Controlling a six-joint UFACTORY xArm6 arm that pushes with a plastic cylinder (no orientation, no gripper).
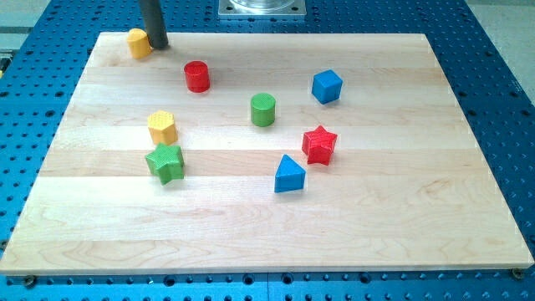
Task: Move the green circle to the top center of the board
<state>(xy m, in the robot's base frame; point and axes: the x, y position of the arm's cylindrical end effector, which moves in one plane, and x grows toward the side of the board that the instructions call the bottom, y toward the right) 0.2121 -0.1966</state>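
The green circle (263, 109) is a short green cylinder standing near the board's middle, a little above centre. My tip (158, 45) is the lower end of a dark rod at the view's top left. It stands right beside a yellow block (139, 42) at the board's top left corner, and I cannot tell if it touches it. The tip is far to the left of and above the green circle.
A red cylinder (197, 76) stands between the tip and the green circle. A blue cube (327, 86), red star (319, 144), blue triangle (289, 174), yellow hexagon (162, 127) and green star (165, 162) lie around. The wooden board (393, 226) sits on a blue perforated table.
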